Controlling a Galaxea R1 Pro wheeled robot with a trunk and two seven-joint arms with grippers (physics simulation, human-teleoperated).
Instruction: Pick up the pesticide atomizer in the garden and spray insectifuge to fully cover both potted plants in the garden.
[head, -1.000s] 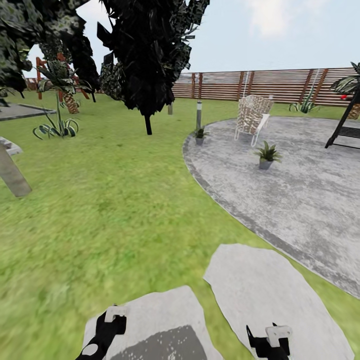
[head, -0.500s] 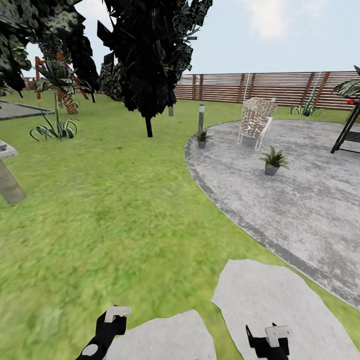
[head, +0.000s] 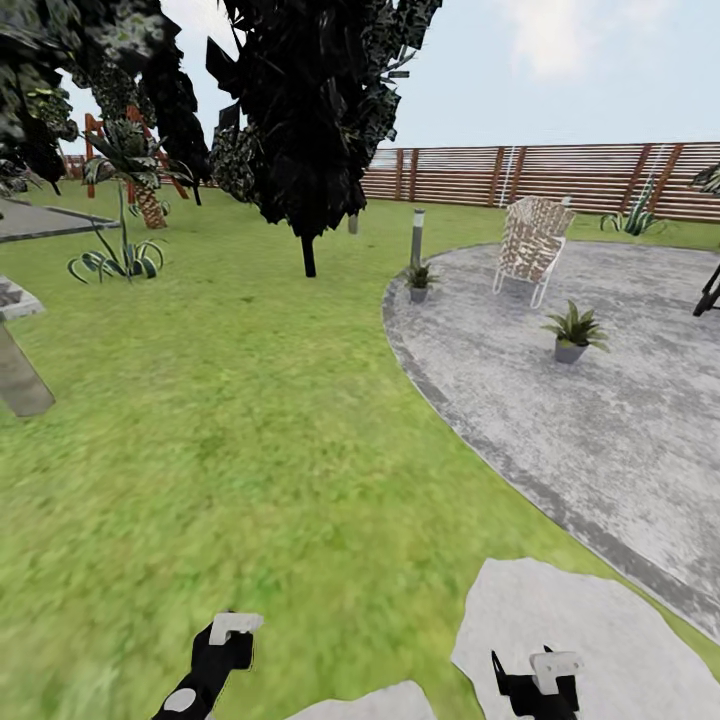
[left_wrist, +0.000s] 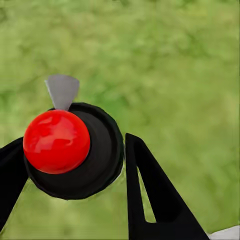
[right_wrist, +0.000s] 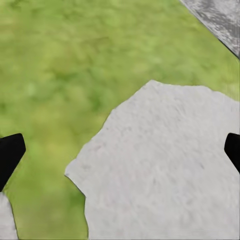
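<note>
Two potted plants stand on the round grey stone patio (head: 600, 420). One potted plant (head: 419, 278) sits at the patio's left edge by a bollard lamp (head: 417, 238). The other potted plant (head: 572, 333) stands further right in front of a woven chair. The pesticide atomizer is between my left fingers. My left gripper (head: 226, 634) (left_wrist: 73, 142) hangs low over the lawn, fingers apart, gripping the pesticide atomizer. My right gripper (head: 545, 672) (right_wrist: 120, 150) is open wide above a pale stepping stone (right_wrist: 165, 165).
A dark tree (head: 308, 120) rises from the lawn ahead. A white woven chair (head: 533, 245) stands on the patio, with a brown slatted fence (head: 560, 178) behind. A grey post (head: 20, 375) leans at the left. A red dome on a black disc (left_wrist: 56, 141) shows between the left fingers.
The whole view has shifted: patio, plants and chair slid right, and the stepping stones slid down and partly out of the picture. Both grippers keep their place in the view.
</note>
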